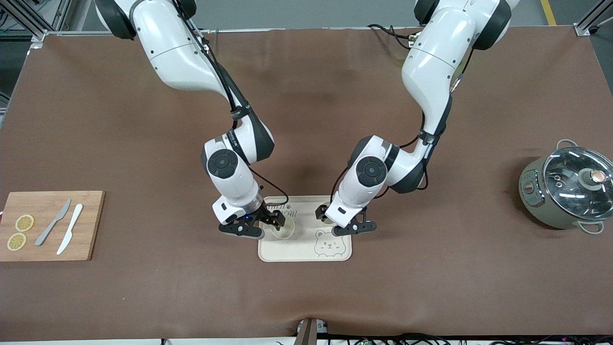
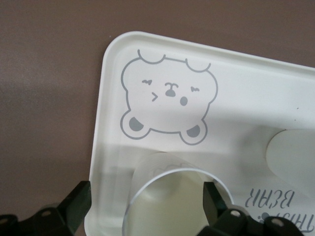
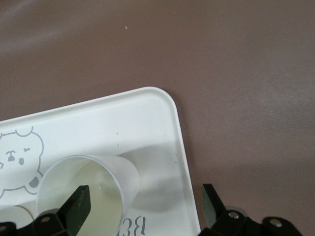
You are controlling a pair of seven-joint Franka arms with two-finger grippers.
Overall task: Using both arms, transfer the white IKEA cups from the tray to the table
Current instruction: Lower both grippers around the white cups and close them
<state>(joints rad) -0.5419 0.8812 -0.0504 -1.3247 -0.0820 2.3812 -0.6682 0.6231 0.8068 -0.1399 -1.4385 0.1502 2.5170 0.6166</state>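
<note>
A cream tray [image 1: 306, 249] with a bear print lies mid-table, near the front camera. Two white IKEA cups stand upright on it. One cup [image 1: 282, 231] [image 3: 83, 191] is at the tray's end toward the right arm. My right gripper [image 1: 254, 225] [image 3: 145, 204] hangs open over that tray edge, one finger [image 3: 78, 204] above this cup's mouth. The other cup [image 1: 327, 221] [image 2: 172, 196] stands under my open left gripper [image 1: 340, 221] [image 2: 146, 201], one finger [image 2: 211, 196] above its mouth and the other outside the cup. The arm hides most of it in the front view.
A wooden cutting board [image 1: 50, 225] with two lemon slices [image 1: 20, 232] and two knives [image 1: 62, 227] lies at the right arm's end of the table. A grey pot [image 1: 567, 187] with a glass lid stands at the left arm's end. A brown mat [image 1: 306, 120] covers the table.
</note>
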